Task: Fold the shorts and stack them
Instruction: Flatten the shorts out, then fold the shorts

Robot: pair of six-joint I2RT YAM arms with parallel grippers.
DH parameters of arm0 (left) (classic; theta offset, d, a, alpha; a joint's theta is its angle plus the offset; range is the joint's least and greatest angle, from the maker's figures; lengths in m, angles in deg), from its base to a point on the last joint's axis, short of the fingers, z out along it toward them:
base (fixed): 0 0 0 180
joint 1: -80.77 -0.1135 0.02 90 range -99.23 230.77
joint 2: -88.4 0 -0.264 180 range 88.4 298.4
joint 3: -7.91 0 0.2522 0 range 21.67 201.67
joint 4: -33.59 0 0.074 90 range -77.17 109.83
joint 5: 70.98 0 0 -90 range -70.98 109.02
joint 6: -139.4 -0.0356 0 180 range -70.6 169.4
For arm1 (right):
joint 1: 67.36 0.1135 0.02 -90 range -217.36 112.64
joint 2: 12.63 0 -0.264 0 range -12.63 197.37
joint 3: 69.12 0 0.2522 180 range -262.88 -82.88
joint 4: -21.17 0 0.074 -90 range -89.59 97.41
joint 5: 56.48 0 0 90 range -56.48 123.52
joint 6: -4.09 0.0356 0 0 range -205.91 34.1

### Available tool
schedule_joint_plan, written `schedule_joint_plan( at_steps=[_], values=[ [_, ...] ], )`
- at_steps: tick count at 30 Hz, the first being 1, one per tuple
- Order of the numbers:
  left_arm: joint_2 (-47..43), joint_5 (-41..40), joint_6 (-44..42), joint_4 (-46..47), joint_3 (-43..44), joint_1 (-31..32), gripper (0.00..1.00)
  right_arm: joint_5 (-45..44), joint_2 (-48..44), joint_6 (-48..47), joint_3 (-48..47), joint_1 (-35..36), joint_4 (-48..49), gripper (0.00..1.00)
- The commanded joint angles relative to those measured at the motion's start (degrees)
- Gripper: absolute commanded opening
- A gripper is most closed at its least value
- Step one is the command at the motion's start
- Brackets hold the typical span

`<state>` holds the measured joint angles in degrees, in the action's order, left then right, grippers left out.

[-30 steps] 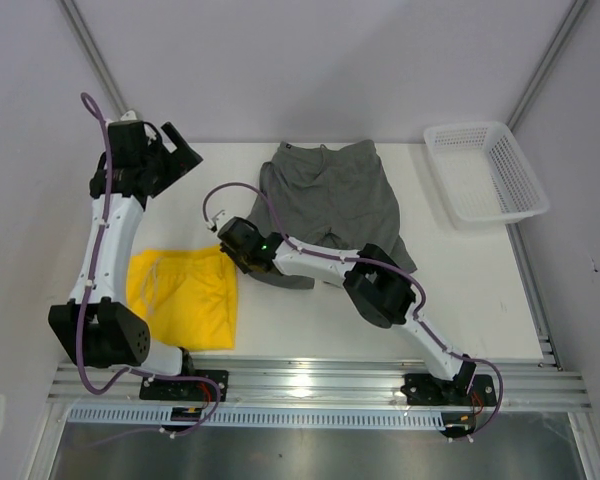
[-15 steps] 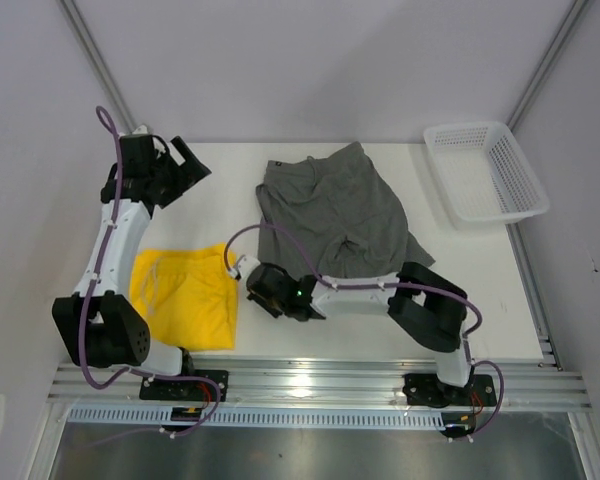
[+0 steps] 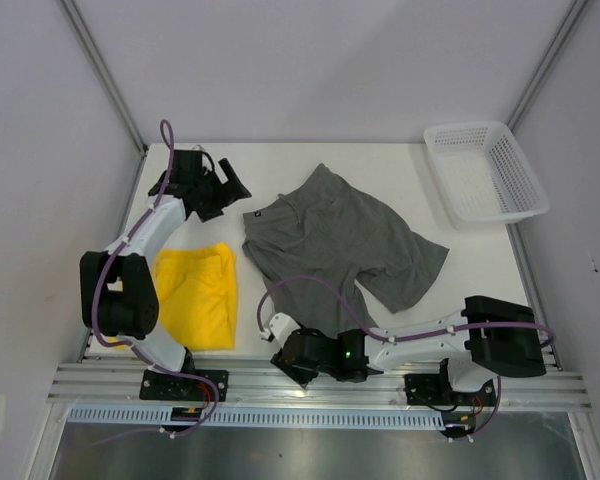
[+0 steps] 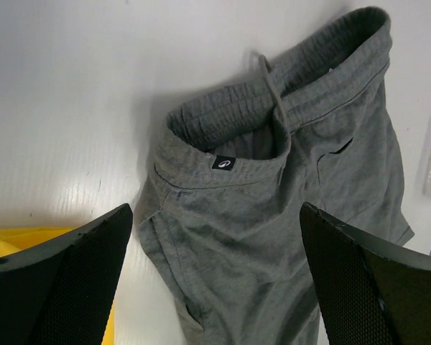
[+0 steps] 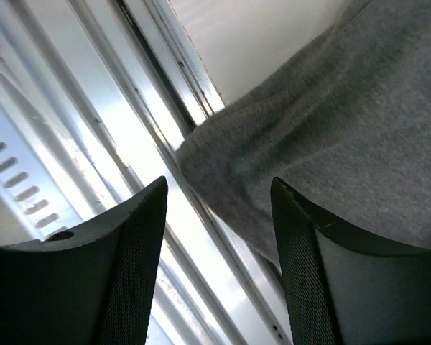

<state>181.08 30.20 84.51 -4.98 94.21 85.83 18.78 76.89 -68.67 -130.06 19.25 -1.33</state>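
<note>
Top external view: grey-green shorts (image 3: 340, 240) spread crumpled across the middle of the desk (image 3: 480, 275), waistband toward the far left, one leg fanned out to the right, the other trailing toward the near edge. Yellow shorts (image 3: 195, 295) folded at the near left, just beside the grey-green pair but apart from it.

Right claw (image 3: 286, 360) low at the near edge, over the metal rail (image 3: 540, 385), just beside the trailing grey-green leg. From the right wrist: claw (image 5: 219, 188) with fingers parted, nothing pinched; a corner of the grey-green shorts (image 5: 359, 129) draped over the rail (image 5: 129, 144) just past the fingertips.

Left claw (image 3: 235, 188) at the far left of the desk, near the waistband, not touching cloth. From the left wrist: claw (image 4: 215, 284) spread wide and empty above the grey-green shorts (image 4: 273, 215); waistband with drawstring (image 4: 273, 97) bunched and open at the far end, small dark label (image 4: 223, 163) just below it; a sliver of the yellow shorts (image 4: 14, 234) at the lower left.

White mesh basket (image 3: 485, 175) in the far right corner, well apart from both pairs.
</note>
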Motion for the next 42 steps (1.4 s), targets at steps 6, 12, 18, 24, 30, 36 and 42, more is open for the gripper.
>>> schedule_joint_plan(
  at_steps=[6, 12, 18, 24, 30, 36, 42],
  values=[
    [1.53, 1.56, 0.83, 4.43, -2.92, 0.13, 0.99, -0.29, -7.42, 4.3, -0.19, 0.75, -0.23, 0.61],
    [3.03, 2.53, 0.4, 6.8, -3.71, 0.13, 0.99, -1.86, -3.39, 6.58, -3.79, 0.67, -2.33, 0.58],
    [3.64, 2.18, -0.13, 7.94, -3.63, 0.21, 0.98, -3.01, 5.92, 14.12, -10.81, 1.19, -7.34, 0.56],
    [3.38, 1.57, -0.48, 7.68, -3.8, 0.21, 0.98, -8.1, 10.85, 22.13, -16.0, 1.72, -14.01, 0.57],
    [3.38, 1.3, -0.83, 7.59, -3.71, 0.21, 0.98, -14.26, 14.46, 25.92, -19.0, 2.6, -19.92, 0.52],
    [3.99, 1.21, -1.27, 7.42, -3.71, 0.48, 0.98, -15.67, 15.43, 26.01, -19.62, 2.51, -21.33, 0.31],
    [6.54, 3.49, -0.92, 8.12, -3.54, 0.83, 0.96, -14.96, 9.63, 25.57, -11.28, 2.51, -14.65, 0.04]
  ],
)
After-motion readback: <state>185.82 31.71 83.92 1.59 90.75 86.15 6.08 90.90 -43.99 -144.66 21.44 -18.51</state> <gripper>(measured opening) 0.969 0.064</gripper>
